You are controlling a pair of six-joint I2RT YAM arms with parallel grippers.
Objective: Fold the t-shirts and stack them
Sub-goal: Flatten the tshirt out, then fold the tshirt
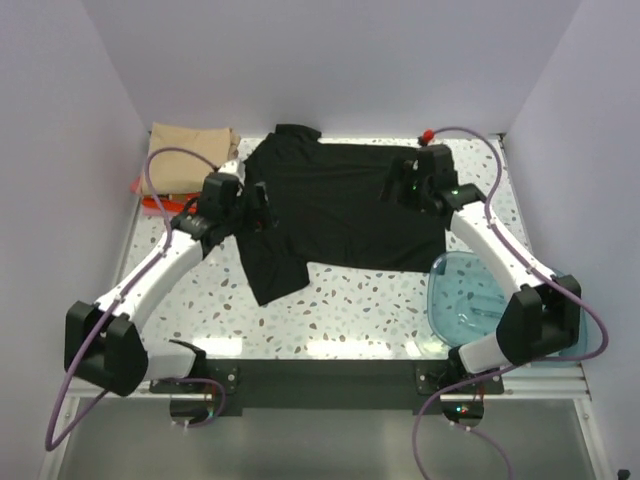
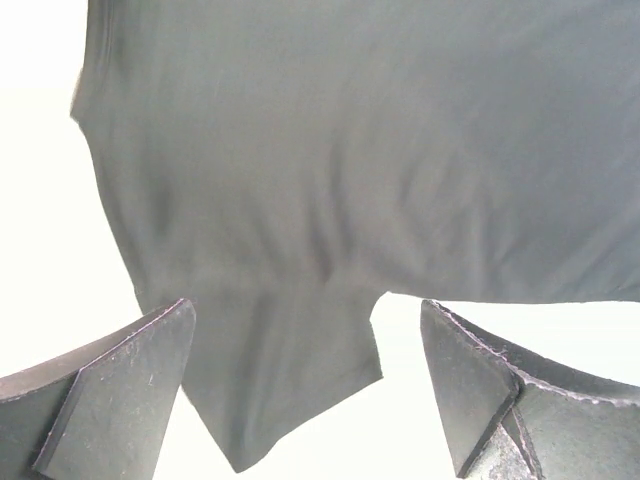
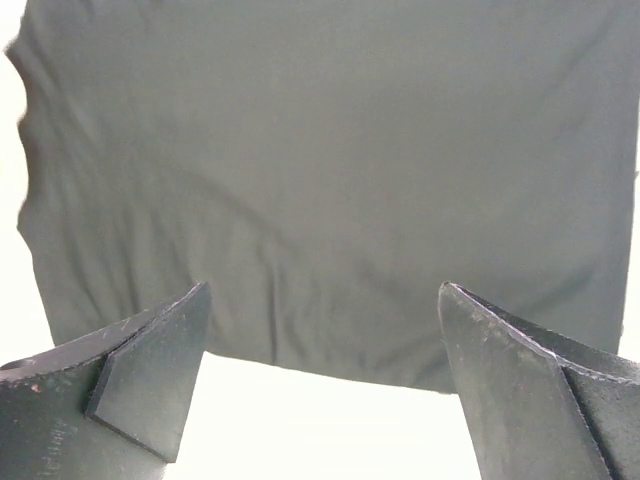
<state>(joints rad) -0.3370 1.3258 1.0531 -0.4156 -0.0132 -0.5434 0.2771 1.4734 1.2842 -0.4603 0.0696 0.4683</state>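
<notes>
Black t-shirt lies spread flat in the middle of the speckled table, one sleeve flap sticking out toward the near-left, another bump of cloth toward the back wall. Cloth is mostly smooth with light wrinkles.

Left gripper sits over the shirt's left edge. In the left wrist view the left gripper is released, fingers spread wide with nothing between them, and the black t-shirt with its sleeve is below.

Right gripper is over the right part of the shirt. In the right wrist view the right gripper is also released, fingers wide apart and empty, the straight edge of the black t-shirt running just ahead of them. Neither gripper touches the cloth.

Tan t-shirt is folded at the back-left corner, just beside the black shirt's left end. Red-orange t-shirt shows only as a thin strip under and beside the tan one, partly hidden by the left arm.

Teal bowl sits near-right on the table, close to the black shirt's near-right corner. The right arm crosses above the bowl. Purple cables loop off both arms at the sides
</notes>
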